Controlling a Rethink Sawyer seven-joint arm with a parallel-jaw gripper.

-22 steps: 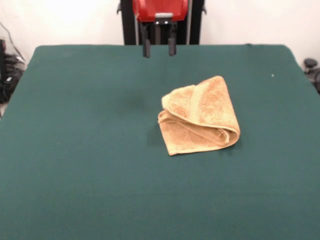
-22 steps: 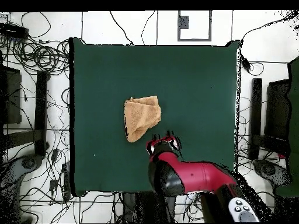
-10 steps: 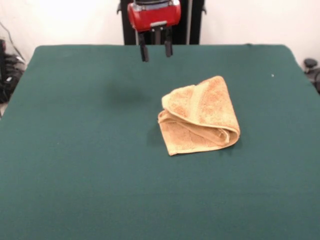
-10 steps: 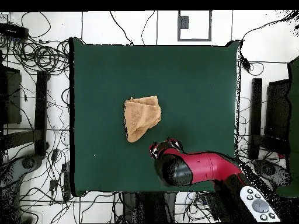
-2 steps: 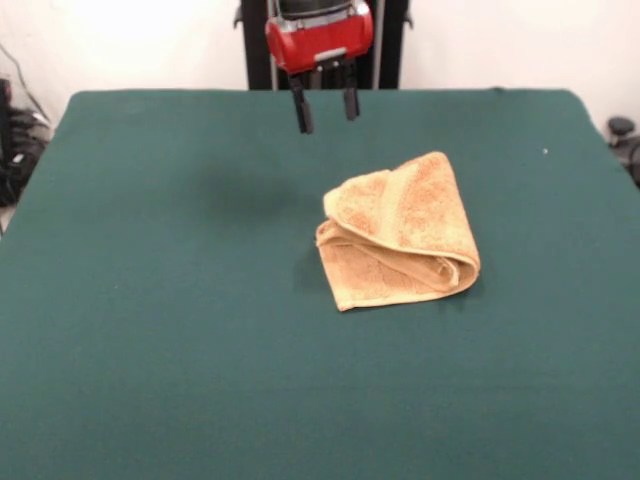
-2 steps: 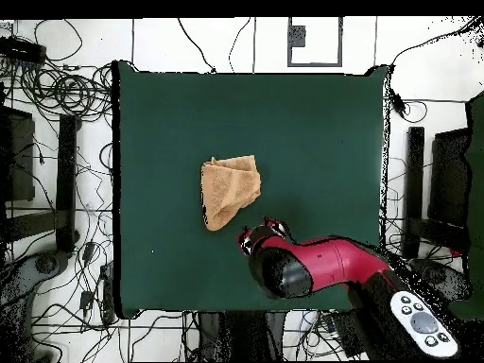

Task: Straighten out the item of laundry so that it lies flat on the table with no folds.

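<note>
towel (image 5: pixel 400 232): folded over, on green table (image 5: pixel 150 330) | gripper (image 5: pixel 325 108): above table, beyond towel, apart from it | fingers spread, empty

Bright, even light – the table (image 5: pixel 150 330) shows one soft, blurred shadow – no glare.

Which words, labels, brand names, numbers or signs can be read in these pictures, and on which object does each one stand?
None can be read.
towel: no legible label or print.
table: plain green cloth, no text.
gripper: no marking can be made out on it or on the red arm.
Button pad on the arm, overhead view: light buttons, any symbols too small to read.
</note>
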